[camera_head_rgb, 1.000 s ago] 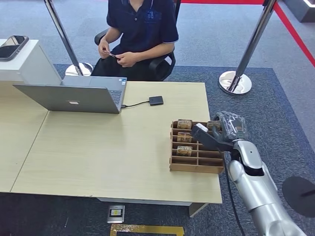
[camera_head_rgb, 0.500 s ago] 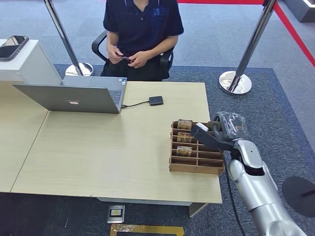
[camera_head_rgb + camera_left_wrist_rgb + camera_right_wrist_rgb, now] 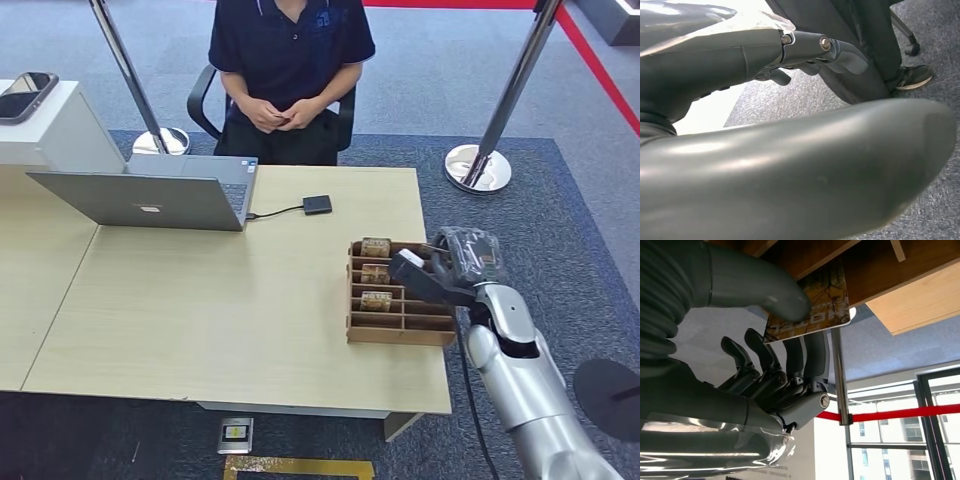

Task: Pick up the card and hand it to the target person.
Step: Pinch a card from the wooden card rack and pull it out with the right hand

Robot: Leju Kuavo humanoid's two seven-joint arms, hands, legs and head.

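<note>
Head view. Table [image 3: 226, 310], pale wood-grain laminate, rectangular. On its right end a brown slotted wooden tray [image 3: 400, 332] divided by thin partitions into rows of narrow compartments; three of the left-hand slots each hold a small stack of patterned cards [image 3: 375, 300], ochre and brown. Right hand [image 3: 445, 268], dark-fingered on a silver jointed arm, sits over the tray's far right compartments with its wrist camera reaching inward across the partitions. Grey laptop [image 3: 151, 198], lid open, stands on the table's far left; a flat black square device [image 3: 317, 204] lies cabled beside it. A seated person [image 3: 290, 60] in a dark polo shirt faces the table from the far side, hands together at the lap.

Left wrist view. Left hand [image 3: 813, 50], smooth grey casing with darker fingers, hangs over speckled grey carpet; the fingers look loosely curled on nothing, though the angle is poor.

Right wrist view. Card [image 3: 810, 307], glossy, rounded corners, yellow-brown printed pattern, is pinched between the right hand's grey thumb and its dark fingers [image 3: 813, 355], close against the tray's wooden partitions.
</note>
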